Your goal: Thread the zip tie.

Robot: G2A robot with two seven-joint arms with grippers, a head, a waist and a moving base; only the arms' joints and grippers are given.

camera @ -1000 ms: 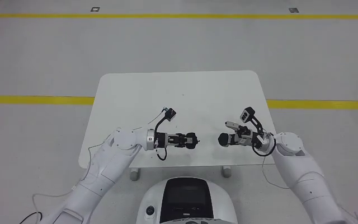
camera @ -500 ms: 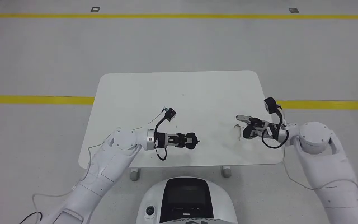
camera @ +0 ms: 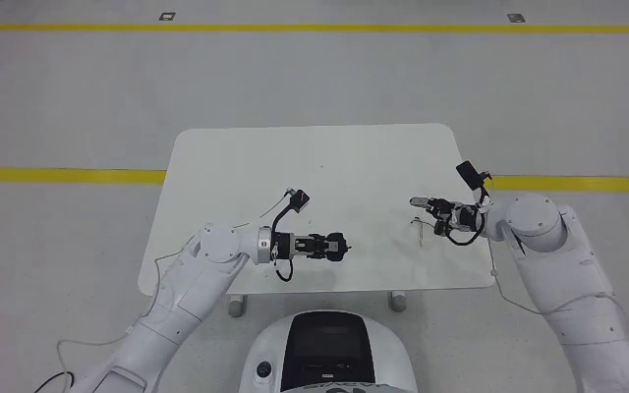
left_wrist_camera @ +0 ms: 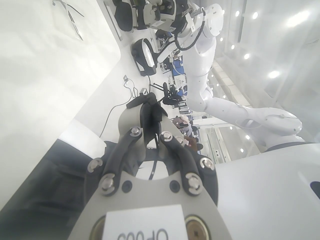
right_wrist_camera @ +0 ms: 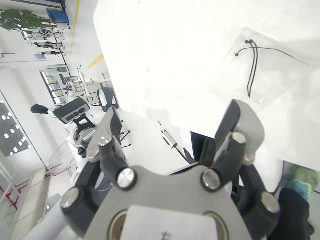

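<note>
My left gripper (camera: 343,246) hovers over the table's near edge, shut on a black zip tie (left_wrist_camera: 134,102). The tie's thin strap runs back between the fingers (left_wrist_camera: 160,116). Three more black zip ties (right_wrist_camera: 252,61) lie crossed on a clear plastic sheet (right_wrist_camera: 275,76) at the table's right side, also seen as zip ties (left_wrist_camera: 68,11) from the left wrist and as zip ties (camera: 420,233) from above. My right gripper (right_wrist_camera: 172,118) is open with nothing between its fingers. It hangs just beside and above those ties, as the right gripper (camera: 423,210) shows from above.
The white table (camera: 314,167) is bare apart from the sheet. Its near edge (right_wrist_camera: 175,123) and right edge run close to both grippers. A power brick and cables (right_wrist_camera: 168,138) lie on the floor below.
My right arm swung away from the middle toward the right side, then came in over the zip ties on the sheet, its wrist turning. The left arm stayed still.
</note>
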